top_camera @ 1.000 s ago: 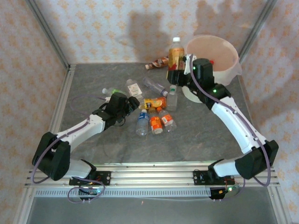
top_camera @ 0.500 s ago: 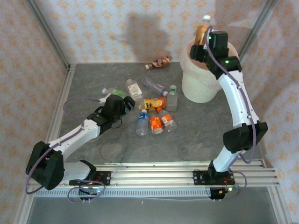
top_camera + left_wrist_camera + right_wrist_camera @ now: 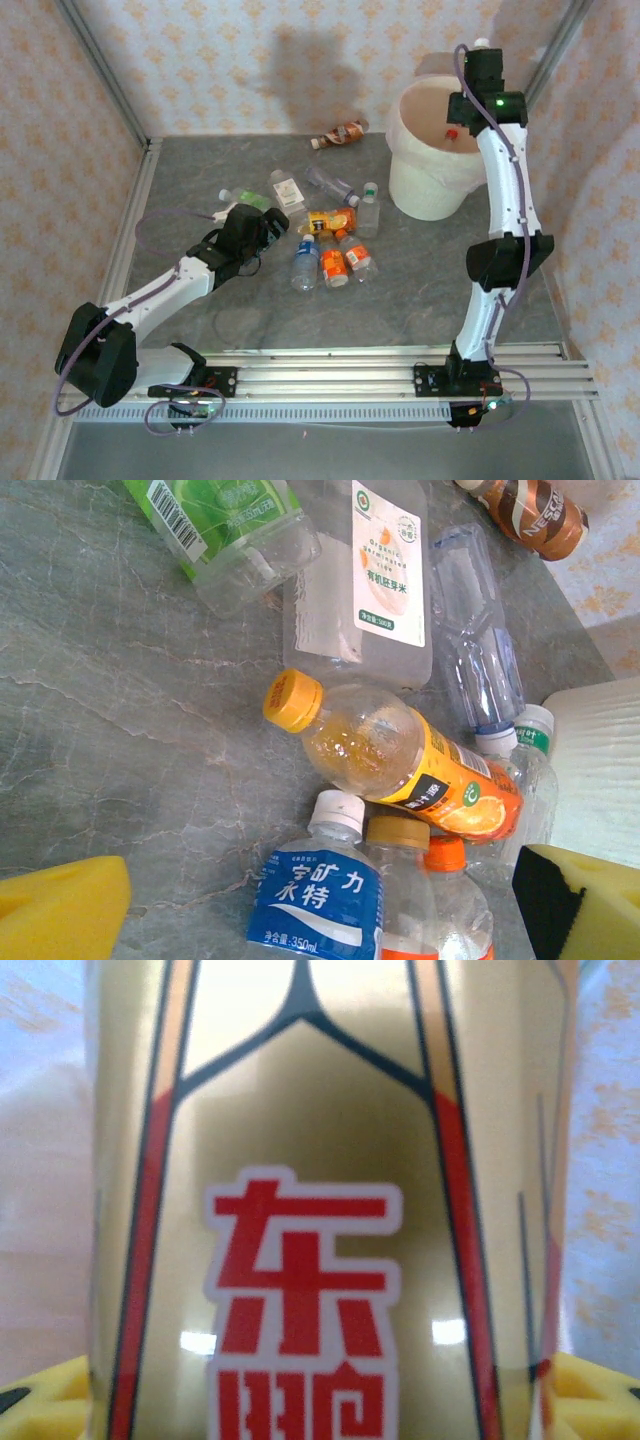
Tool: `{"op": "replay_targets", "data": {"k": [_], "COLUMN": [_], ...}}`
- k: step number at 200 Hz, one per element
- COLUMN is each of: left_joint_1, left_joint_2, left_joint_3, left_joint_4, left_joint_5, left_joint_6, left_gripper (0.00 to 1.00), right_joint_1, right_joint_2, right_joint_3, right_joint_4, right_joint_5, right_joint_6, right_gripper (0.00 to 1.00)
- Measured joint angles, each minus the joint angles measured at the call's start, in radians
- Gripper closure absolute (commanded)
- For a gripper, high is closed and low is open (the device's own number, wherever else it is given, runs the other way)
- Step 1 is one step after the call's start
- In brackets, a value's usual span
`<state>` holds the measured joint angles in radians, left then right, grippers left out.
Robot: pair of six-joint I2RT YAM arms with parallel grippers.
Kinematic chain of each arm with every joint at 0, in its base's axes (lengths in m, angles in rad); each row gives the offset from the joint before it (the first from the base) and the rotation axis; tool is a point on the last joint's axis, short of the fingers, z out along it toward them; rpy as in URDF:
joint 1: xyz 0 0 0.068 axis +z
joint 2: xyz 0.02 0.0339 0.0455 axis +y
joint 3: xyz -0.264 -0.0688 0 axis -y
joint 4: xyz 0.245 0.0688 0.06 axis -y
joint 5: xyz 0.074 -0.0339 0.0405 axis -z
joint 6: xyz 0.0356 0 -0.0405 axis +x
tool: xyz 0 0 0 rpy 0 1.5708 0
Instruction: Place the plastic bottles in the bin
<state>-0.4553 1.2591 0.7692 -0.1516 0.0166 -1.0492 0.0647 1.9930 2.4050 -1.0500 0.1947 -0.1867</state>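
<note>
Right gripper: I see my right gripper (image 3: 478,72) raised high on its stretched arm, over the far right side of the bin's mouth in the overhead view. It is clamped on a bottle.
Held bottle: the gold-labelled bottle (image 3: 300,1210) stands upright between the yellow pads (image 3: 40,1405), with red characters on its label. From above I make out little more than its white cap.
Bin: the cream bin (image 3: 425,195) stands at the far right of the table (image 3: 200,160), pinkish inside. A small red thing (image 3: 452,131) lies in it; I cannot tell what it is.
Left gripper: my left gripper (image 3: 320,912) hangs low over the heap with its jaws wide apart, holding nothing.
Heap: the other bottles lie together mid-table, left of the bin.
Under my left wrist: an orange-capped juice bottle (image 3: 395,755) lies on its side. A blue-labelled bottle (image 3: 318,900) is just below it and a white-labelled bottle (image 3: 370,580) just above. A green-labelled bottle (image 3: 225,525) is at the top left, and a clear crushed bottle (image 3: 480,650) is to the right.
Stray: a brown bottle (image 3: 338,133) lies alone near the back wall, apart from the heap.
</note>
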Motion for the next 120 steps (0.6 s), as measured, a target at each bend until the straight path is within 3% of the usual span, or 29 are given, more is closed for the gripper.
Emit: {"op": "replay_targets", "data": {"k": [45,120], "left_joint_1": [0.000,0.000], "left_joint_2": [-0.001,-0.067], "left_joint_3": [-0.001,-0.051], "left_joint_4": [0.000,-0.015], "left_joint_5": [-0.007,-0.031], "left_joint_6": [-0.001,-0.002], "left_gripper": [0.00,0.00], "right_joint_1": [0.000,0.000], "right_joint_2": [0.059,0.111], "right_joint_3": [0.020,0.068], "right_joint_4": [-0.036,-0.076], "right_joint_5": [0.138,0.266], "right_joint_6": [-0.023,0.025], "right_gripper": [0.45,0.28]}}
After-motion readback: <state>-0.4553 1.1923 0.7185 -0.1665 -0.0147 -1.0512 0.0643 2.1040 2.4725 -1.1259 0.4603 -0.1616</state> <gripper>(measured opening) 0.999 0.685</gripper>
